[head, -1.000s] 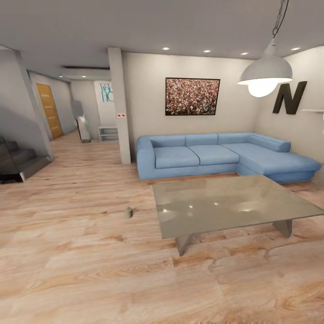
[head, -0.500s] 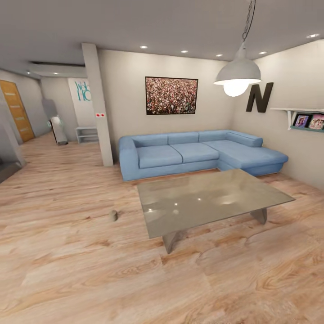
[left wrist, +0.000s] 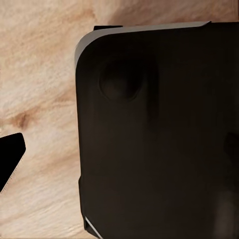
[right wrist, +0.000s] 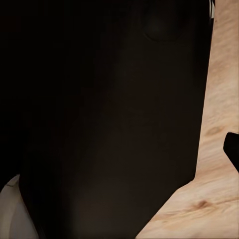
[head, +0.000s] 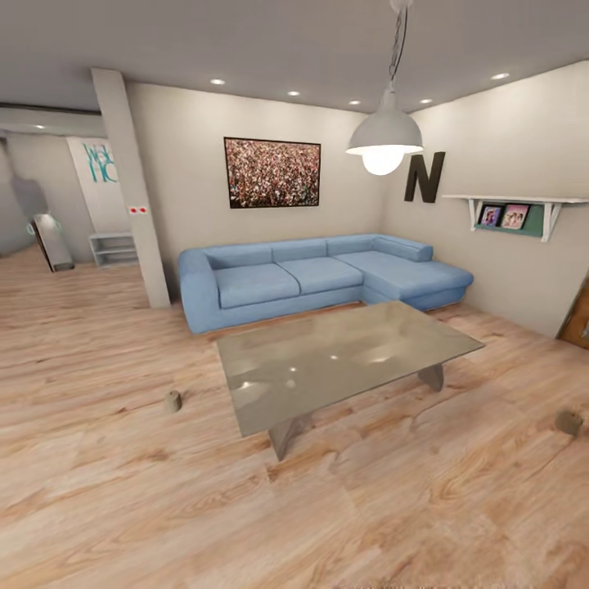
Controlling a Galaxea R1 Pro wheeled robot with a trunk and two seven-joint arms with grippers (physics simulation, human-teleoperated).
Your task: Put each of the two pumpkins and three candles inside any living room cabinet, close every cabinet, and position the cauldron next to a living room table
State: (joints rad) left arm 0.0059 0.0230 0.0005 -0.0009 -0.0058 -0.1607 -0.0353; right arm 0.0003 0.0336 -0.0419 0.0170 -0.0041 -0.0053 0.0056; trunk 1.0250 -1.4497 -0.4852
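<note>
The low table (head: 343, 360) with a glossy grey top stands in the middle of the living room on the plank floor. One stubby beige-grey candle (head: 173, 400) sits on the floor left of the table. Another candle (head: 568, 422) sits on the floor at the far right. The pumpkins, cabinet and cauldron are out of view. In the left wrist view a dark fingertip (left wrist: 10, 162) shows beside the robot's black body (left wrist: 159, 134) over the floor. The right wrist view has a dark fingertip (right wrist: 233, 149) at its edge beside the black body (right wrist: 109, 119).
A blue corner sofa (head: 319, 278) runs along the back wall behind the table. A pillar (head: 131, 188) stands left of it and a pendant lamp (head: 384, 139) hangs above the table. A wall shelf (head: 515, 213) is on the right wall. Open floor lies in front.
The head view has turned to the right, so sofa, table and left candle sit further left in the picture. The right candle has come into view.
</note>
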